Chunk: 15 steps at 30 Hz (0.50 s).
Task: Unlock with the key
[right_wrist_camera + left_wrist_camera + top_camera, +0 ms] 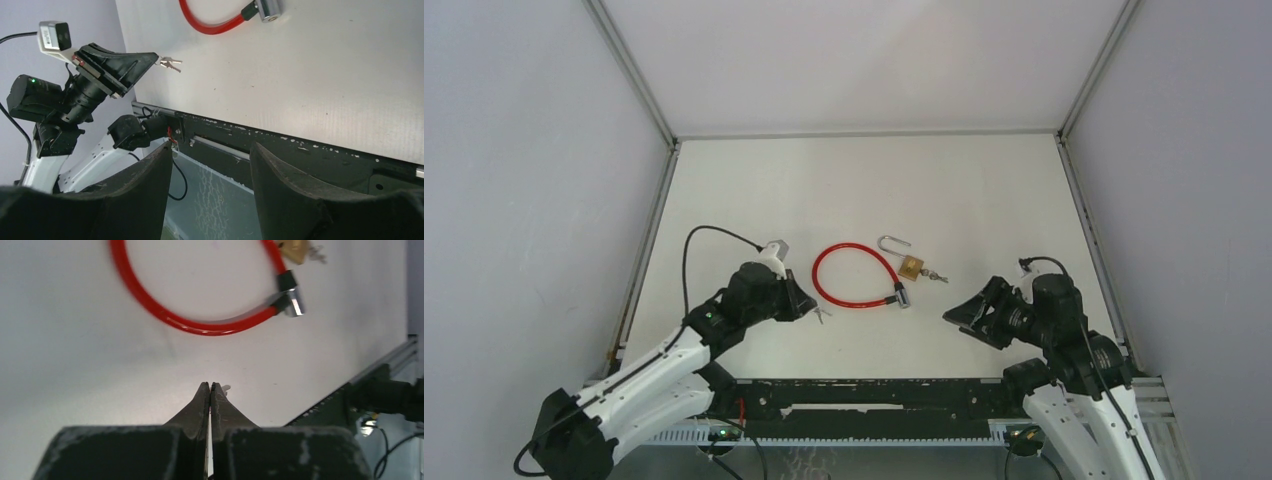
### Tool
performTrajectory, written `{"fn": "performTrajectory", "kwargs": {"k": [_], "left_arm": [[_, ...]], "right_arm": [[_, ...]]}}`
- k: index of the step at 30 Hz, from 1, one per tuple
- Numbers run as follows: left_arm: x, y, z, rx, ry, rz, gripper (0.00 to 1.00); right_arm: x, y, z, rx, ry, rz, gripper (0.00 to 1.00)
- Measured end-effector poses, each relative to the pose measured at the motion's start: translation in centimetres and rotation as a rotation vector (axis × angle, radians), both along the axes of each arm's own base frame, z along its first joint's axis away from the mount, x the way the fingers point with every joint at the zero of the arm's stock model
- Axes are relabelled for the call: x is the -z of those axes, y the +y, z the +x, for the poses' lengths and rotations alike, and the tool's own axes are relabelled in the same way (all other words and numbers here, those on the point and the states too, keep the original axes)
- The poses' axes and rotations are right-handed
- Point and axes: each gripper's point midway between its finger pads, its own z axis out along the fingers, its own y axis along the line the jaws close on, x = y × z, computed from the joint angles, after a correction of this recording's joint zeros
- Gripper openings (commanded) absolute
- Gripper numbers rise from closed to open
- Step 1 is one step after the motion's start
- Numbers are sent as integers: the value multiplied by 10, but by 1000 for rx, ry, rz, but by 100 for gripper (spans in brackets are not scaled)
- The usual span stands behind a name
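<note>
The key (170,62) sits at the very tip of the left arm (674,350). Its jaws are pressed together on the small bunch, which pokes out sideways near the front edge of the worktop (874,180). From the left wrist only a sliver shows beside the tips, so I'd call the grip shallow. The right arm (1064,330) hangs off to the right, jaws apart with nothing in them.

Between the two arms lies the red cable lock (854,277), a closed loop with its silver head (902,297) on the right side. Just beyond it, a brass padlock (911,267) seems to carry keys of its own.

To my eye the step in hand is getting a sure hold on the key and carrying it to the silver head. It would pay to check that the pinch holds before lifting far. The wrist then needs turning so one blade points straight at the keyhole. The head lies loose and will likely skate when pushed, so the right jaws should clamp it first. The key should go in slowly and square, because a twist on so thin a hold could spin the bunch free.
</note>
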Motion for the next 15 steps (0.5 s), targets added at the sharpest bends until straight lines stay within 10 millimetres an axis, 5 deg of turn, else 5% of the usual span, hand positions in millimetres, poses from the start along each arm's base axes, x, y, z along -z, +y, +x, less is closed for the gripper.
{"fn": "performTrajectory", "kwargs": {"k": [8, 15], "left_arm": [[-47, -21, -9, 123, -137, -168, 0], [-88, -42, -20, 229, -215, -322, 0]], "right_arm": [[-15, 21, -1, -95, -32, 64, 65], [-46, 58, -8, -273, -142, 165, 65]]}}
